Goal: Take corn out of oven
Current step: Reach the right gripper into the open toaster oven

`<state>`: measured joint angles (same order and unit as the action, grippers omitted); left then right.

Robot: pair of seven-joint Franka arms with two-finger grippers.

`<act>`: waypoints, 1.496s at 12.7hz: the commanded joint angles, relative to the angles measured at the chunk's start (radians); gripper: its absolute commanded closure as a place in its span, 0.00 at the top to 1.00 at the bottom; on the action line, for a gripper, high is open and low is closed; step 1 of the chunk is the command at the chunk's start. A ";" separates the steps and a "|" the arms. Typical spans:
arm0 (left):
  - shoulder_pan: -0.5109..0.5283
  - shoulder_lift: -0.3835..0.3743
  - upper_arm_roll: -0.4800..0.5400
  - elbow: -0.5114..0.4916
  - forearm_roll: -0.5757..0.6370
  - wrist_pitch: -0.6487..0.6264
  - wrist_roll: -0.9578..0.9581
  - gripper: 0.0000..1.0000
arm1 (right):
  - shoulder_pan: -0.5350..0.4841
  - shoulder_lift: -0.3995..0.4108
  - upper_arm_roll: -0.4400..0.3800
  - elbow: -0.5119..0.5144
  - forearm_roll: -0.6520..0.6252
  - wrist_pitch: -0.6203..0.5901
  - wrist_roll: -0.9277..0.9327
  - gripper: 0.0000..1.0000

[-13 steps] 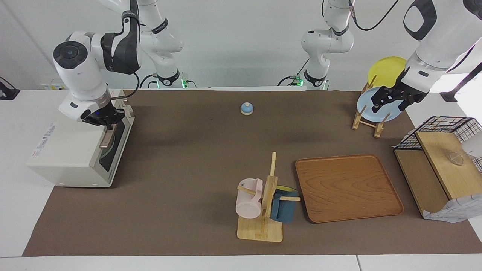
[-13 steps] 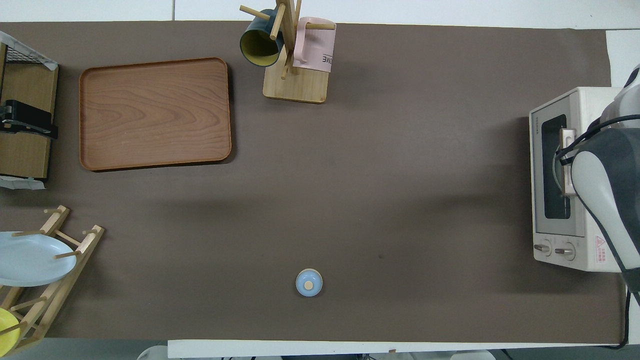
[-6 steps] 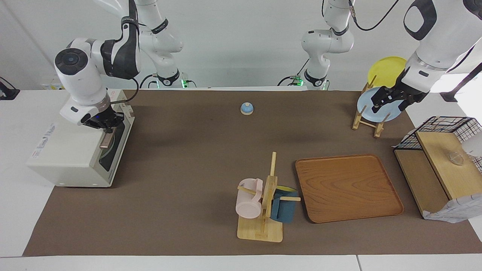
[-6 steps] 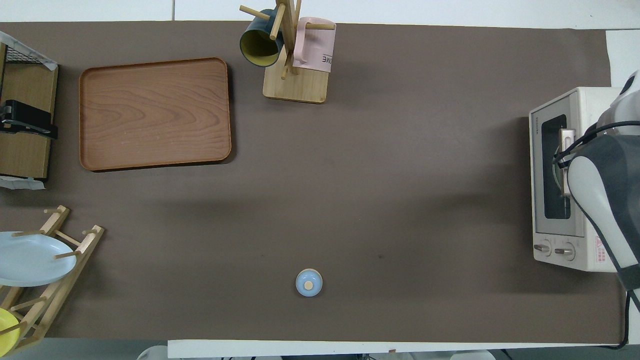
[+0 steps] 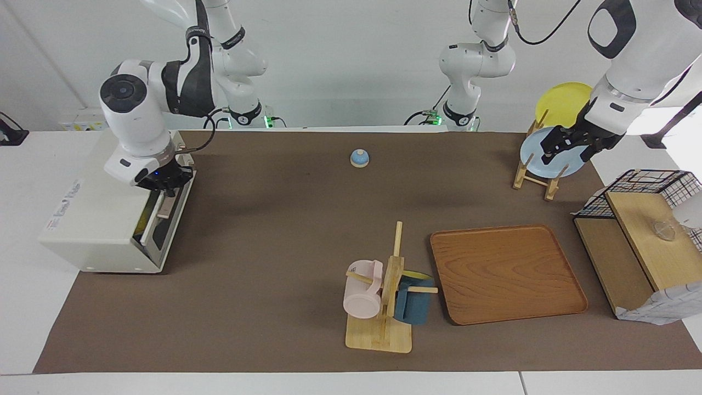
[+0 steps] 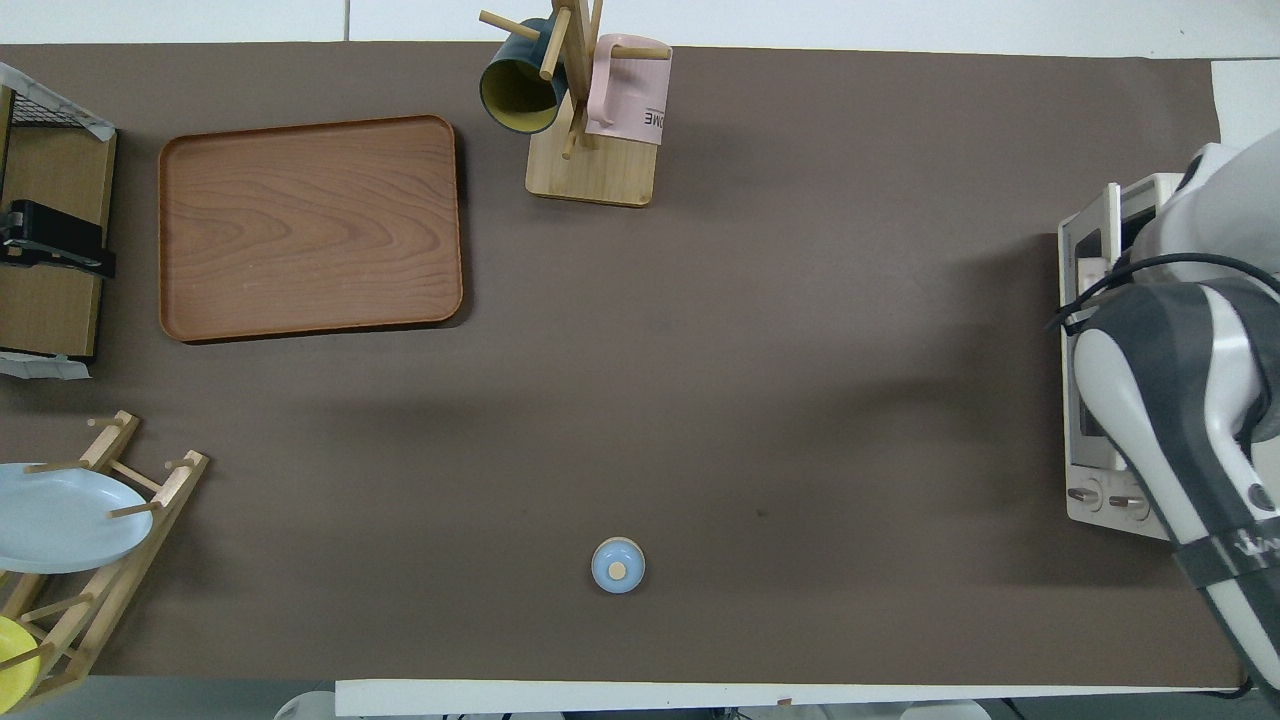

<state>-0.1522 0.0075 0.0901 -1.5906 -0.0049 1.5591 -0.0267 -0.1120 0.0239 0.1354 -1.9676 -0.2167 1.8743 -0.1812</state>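
The cream-white oven [image 5: 93,219] stands at the right arm's end of the table and also shows in the overhead view [image 6: 1085,440]. Its dark glass door [image 5: 170,219] is tilted a little way open at the top. My right gripper [image 5: 164,185] is shut on the door's tan handle [image 5: 158,207]; in the overhead view the arm hides it. A thin yellow sliver [image 5: 142,220] shows in the gap; the corn is otherwise hidden inside. My left gripper [image 5: 566,152] waits open and empty over the plate rack [image 5: 535,178].
A blue bell [image 5: 359,158] sits mid-table near the robots. A mug tree [image 5: 384,296] and a wooden tray [image 5: 507,272] lie farther out. The rack holds a blue plate [image 5: 554,164] and a yellow plate [image 5: 562,101]. A black wire basket [image 5: 641,192] stands at the left arm's end.
My right gripper has pulled the handle away from the oven body, and the door has swung from closed to partly open. The left arm has not moved.
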 commanded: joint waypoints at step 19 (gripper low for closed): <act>-0.004 -0.018 0.005 -0.012 0.008 -0.002 0.007 1.00 | -0.010 0.216 0.069 0.146 0.062 0.005 0.236 0.52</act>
<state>-0.1522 0.0075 0.0901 -1.5906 -0.0049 1.5591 -0.0266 -0.0593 0.2538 0.1975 -1.7834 -0.1675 1.8945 0.0567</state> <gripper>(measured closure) 0.000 0.617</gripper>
